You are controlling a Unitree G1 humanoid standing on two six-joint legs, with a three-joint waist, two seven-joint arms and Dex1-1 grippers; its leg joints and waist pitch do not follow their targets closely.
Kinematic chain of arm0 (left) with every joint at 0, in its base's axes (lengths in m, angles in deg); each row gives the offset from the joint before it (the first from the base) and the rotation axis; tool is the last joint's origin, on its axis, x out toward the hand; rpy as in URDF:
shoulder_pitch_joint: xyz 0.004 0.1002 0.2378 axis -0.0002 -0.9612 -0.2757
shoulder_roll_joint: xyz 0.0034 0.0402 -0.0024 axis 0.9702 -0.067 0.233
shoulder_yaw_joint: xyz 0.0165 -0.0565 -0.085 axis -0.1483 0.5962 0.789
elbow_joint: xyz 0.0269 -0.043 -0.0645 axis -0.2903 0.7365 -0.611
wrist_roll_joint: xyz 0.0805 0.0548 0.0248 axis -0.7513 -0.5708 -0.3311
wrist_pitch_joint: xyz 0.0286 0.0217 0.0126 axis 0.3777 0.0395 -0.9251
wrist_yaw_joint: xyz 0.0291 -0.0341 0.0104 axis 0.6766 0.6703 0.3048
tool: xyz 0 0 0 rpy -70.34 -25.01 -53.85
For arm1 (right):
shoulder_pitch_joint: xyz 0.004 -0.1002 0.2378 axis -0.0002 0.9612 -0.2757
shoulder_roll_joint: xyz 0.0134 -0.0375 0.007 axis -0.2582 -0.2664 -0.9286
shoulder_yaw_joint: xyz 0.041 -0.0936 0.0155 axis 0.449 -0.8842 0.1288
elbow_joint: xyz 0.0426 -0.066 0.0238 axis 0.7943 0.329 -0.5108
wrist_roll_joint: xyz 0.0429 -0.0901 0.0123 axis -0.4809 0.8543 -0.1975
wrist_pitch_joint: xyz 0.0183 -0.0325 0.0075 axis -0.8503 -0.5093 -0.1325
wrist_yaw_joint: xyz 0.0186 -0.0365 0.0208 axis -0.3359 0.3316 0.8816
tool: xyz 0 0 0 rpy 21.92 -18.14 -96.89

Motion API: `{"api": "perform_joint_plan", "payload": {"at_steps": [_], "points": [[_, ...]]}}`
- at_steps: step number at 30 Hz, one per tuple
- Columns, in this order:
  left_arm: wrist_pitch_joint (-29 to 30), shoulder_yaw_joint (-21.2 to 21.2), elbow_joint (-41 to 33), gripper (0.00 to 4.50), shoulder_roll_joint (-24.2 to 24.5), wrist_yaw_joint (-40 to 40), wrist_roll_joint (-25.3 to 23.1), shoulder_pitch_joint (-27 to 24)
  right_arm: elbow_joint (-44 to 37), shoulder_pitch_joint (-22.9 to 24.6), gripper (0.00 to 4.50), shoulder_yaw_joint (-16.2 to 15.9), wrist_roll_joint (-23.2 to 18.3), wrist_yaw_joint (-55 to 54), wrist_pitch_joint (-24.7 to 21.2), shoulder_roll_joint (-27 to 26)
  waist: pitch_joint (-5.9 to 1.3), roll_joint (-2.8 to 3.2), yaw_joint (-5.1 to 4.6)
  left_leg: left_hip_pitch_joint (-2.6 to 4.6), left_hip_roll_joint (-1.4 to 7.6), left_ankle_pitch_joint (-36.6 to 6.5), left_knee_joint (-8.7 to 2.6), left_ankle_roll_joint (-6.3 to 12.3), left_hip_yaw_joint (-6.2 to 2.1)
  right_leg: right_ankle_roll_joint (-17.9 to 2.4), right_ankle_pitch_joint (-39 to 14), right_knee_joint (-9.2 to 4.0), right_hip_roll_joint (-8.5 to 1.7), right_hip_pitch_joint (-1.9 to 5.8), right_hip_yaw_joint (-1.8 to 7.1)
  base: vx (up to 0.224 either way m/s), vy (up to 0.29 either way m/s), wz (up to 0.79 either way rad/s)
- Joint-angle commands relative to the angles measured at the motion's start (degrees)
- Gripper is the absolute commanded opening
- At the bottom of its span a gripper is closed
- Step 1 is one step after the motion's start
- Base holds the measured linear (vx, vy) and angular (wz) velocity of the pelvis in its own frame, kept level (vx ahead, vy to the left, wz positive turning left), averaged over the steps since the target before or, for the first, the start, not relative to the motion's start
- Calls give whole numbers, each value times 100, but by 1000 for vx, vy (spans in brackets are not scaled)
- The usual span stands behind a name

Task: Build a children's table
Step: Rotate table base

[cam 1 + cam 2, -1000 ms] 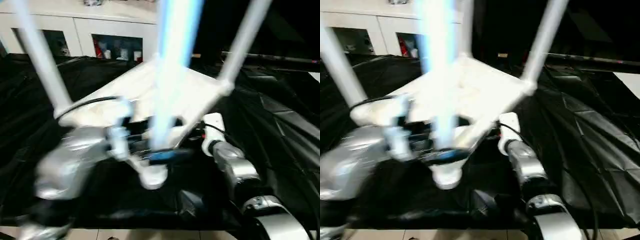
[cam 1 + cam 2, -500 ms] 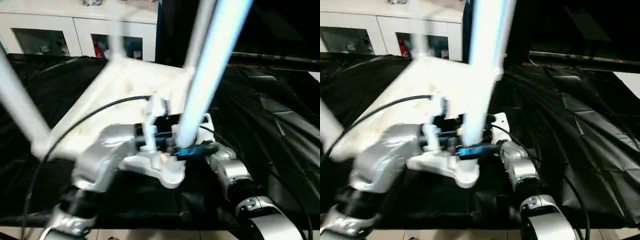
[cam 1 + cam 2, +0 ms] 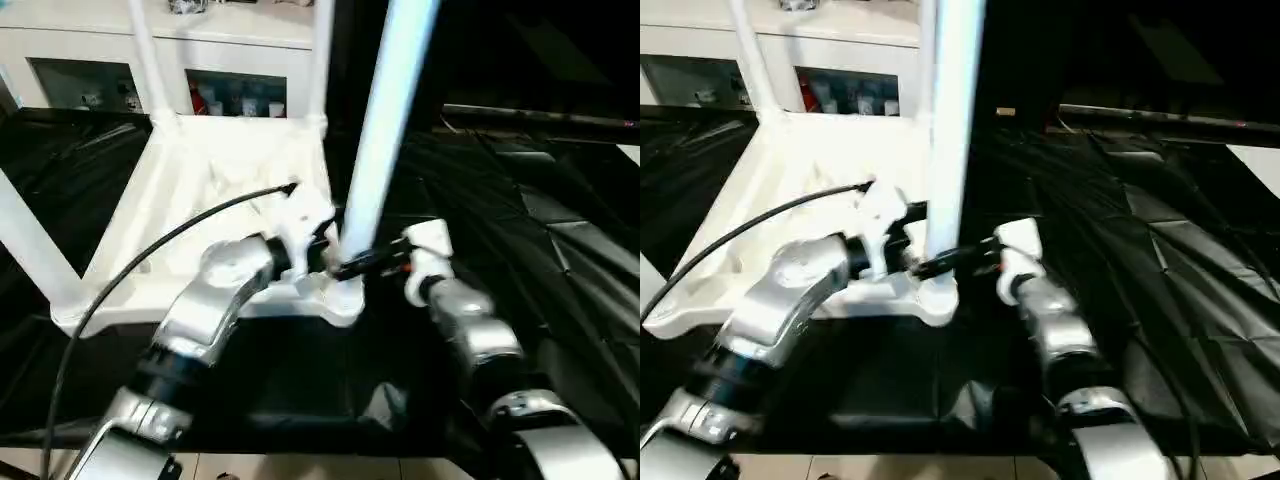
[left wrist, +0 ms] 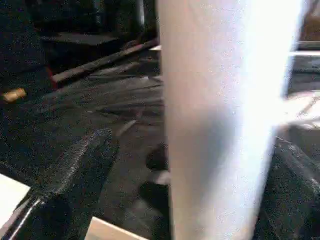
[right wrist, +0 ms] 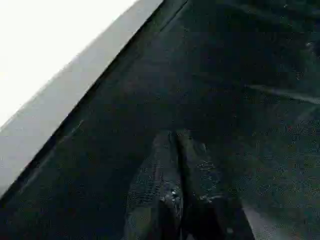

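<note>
Table top point(image 3: 200, 200) lying upside down on black sheet point(image 3: 560, 250), legs pointing up; near-corner leg point(image 3: 385, 130) standing between spread fingers of left claw point(image 3: 335, 255); right claw point(image 3: 365, 265) pinched shut, empty, tip just beside that leg's base.

Upside down on black sheeting: white plastic table top point(image 3: 215, 195), rectangular, raised rim, round corner sockets. Four white tapered tube legs upright in those sockets: near right leg point(image 3: 385, 110), far right leg point(image 3: 321, 55), far left leg point(image 3: 143, 55), near left leg point(image 3: 30, 245).
</note>
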Motion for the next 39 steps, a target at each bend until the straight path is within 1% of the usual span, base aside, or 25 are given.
{"api": "perform_joint_plan", "payload": {"at_steps": [1,4,6,8,10,13,14,17,18,19,20,21,23,25,26,27,29,30,32,33,34,35,36,37,39], "points": [[-39,33,-192,450,23,-199,133,-44,-205,69,1,67,-123,162,-83,87,-367,14,58,112,121,-1333,-383,-31,-59,-1070,-1055,-424,-285,230,187,0,0,0],[-11,-123,-306,450,463,-858,242,-289,-919,452,1,-133,-192,1003,-316,457,-372,63,108,117,125,-1205,-384,48,-58,-1161,-659,-386,-263,246,182,0,0,0],[-48,-151,-223,450,583,-969,190,-300,-1117,553,1,-226,-187,1228,-349,570,-367,49,101,130,122,-1174,-390,65,-46,-1207,-554,-387,-249,243,179,0,0,0],[-139,-181,-31,432,788,-1191,97,-275,-1505,739,0,-419,-192,1682,-438,797,-357,100,115,153,124,-1288,-394,16,-48,-1218,-695,-404,-256,230,184,0,0,0],[-194,-213,208,432,1002,-1434,-14,-204,-1949,943,0,-626,-210,2169,-527,1053,-344,71,126,159,122,-1438,-411,23,-56,-1134,-843,-438,-241,237,180,0,0,0],[-364,-389,550,418,1285,-1781,-272,-48,-2496,1186,0,-800,-352,2706,-769,1394,-338,69,135,156,127,-1547,-430,-1,-77,-1022,-1117,-457,-273,249,191,0,0,0],[-402,-451,688,403,1366,-1910,-345,32,-2694,1271,0,-857,-383,2889,-847,1537,-332,141,135,159,129,-1582,-436,-42,-83,-1057,-1172,-457,-282,236,195,0,0,0],[-596,-641,1021,379,1466,-2120,-497,212,-3046,1418,0,-948,-341,3182,-950,1773,-327,92,137,162,127,-1640,-434,-48,-77,-1082,-1238,-480,-278,227,195,0,0,0],[-641,-700,1097,369,1484,-2178,-546,255,-3138,1456,0,-979,-346,3266,-981,1830,-328,93,144,157,130,-1630,-432,-41,-80,-1089,-1233,-476,-287,232,196,0,0,0],[-662,-725,1191,360,1461,-2197,-578,313,-3252,1495,0,-1027,-355,3368,-1057,1898,-333,187,148,164,132,-1626,-428,-66,-88,-1109,-1174,-455,-294,229,202,0,0,0],[-668,-730,1226,354,1447,-2194,-586,336,-3292,1510,0,-1046,-356,3405,-1080,1923,-326,147,129,157,132,-1640,-433,-60,-79,-1113,-1152,-480,-281,231,198,0,0,0],[-750,-762,1424,346,1384,-2179,-663,448,-3462,1576,0,-1114,-333,3510,-1169,2027,-337,169,132,146,126,-1560,-419,-46,-85,-1190,-997,-447,-289,249,196,0,0,0],[-814,-784,1535,323,1358,-2178,-718,504,-3542,1609,0,-1141,-317,3540,-1207,2074,-346,134,130,137,120,-1512,-406,-10,-80,-1224,-932,-449,-287,263,191,0,0,0],[-1005,-851,1920,308,1275,-2147,-917,684,-3738,1705,0,-1222,-301,3607,-1316,2193,-345,199,135,148,115,-1530,-395,-6,-80,-1235,-926,-461,-285,259,193,0,0,0],[-1059,-853,2021,290,1250,-2137,-951,726,-3793,1730,0,-1234,-313,3625,-1355,2215,-347,167,130,146,118,-1537,-398,6,-83,-1240,-912,-465,-285,267,188,0,0,0],[-1062,-856,2037,290,1247,-2141,-955,734,-3802,1734,0,-1234,-315,3626,-1360,2217,-361,168,136,143,122,-1483,-391,22,-86,-1279,-836,-441,-297,277,189,0,0,0],[-1188,-890,2440,274,1174,-2216,-1007,939,-4008,1822,0,-1219,-370,3663,-1491,2264,-353,226,129,138,110,-1489,-386,42,-81,-1305,-815,-462,-279,271,184,0,0,0],[-1188,-890,2440,267,1174,-2216,-1007,939,-4008,1822,0,-1219,-370,3663,-1491,2264,-365,204,130,141,115,-1493,-383,43,-85,-1334,-791,-445,-289,285,180,0,0,0],[-1266,-899,2680,253,1138,-2277,-1033,1048,-4119,1855,0,-1214,-412,3729,-1561,2322,-356,236,128,142,109,-1509,-375,60,-79,-1357,-809,-461,-285,283,181,0,0,0],[-1348,-897,2877,233,1108,-2326,-1076,1127,-4213,1868,0,-1225,-457,3793,-1619,2370,-362,282,138,138,109,-1466,-372,73,-89,-1381,-780,-442,-295,293,181,0,0,0],[-1373,-900,2941,226,1100,-2343,-1093,1152,-4246,1872,0,-1230,-473,3817,-1635,2384,-356,263,132,136,108,-1469,-372,94,-81,-1386,-788,-460,-288,290,180,0,0,0],[-1426,-893,3047,226,1083,-2351,-1121,1198,-4293,1879,0,-1238,-485,3830,-1660,2402,-360,298,141,138,115,-1463,-370,95,-91,-1403,-800,-449,-300,296,180,0,0,0],[-1468,-893,3151,209,1073,-2379,-1152,1244,-4330,1884,0,-1246,-489,3847,-1682,2415,-360,276,137,140,108,-1460,-362,112,-80,-1399,-822,-460,-290,294,179,0,0,0],[-1500,-902,3251,197,1075,-2422,-1186,1289,-4344,1884,0,-1259,-479,3859,-1692,2426,-363,327,144,138,109,-1443,-361,106,-90,-1411,-809,-451,-299,297,180,0,0,0],[-1592,-912,3438,180,1080,-2449,-1250,1362,-4332,1883,0,-1284,-432,3853,-1683,2431,-365,323,130,132,106,-1424,-361,120,-85,-1421,-806,-464,-291,297,173,0,0,0]]}}
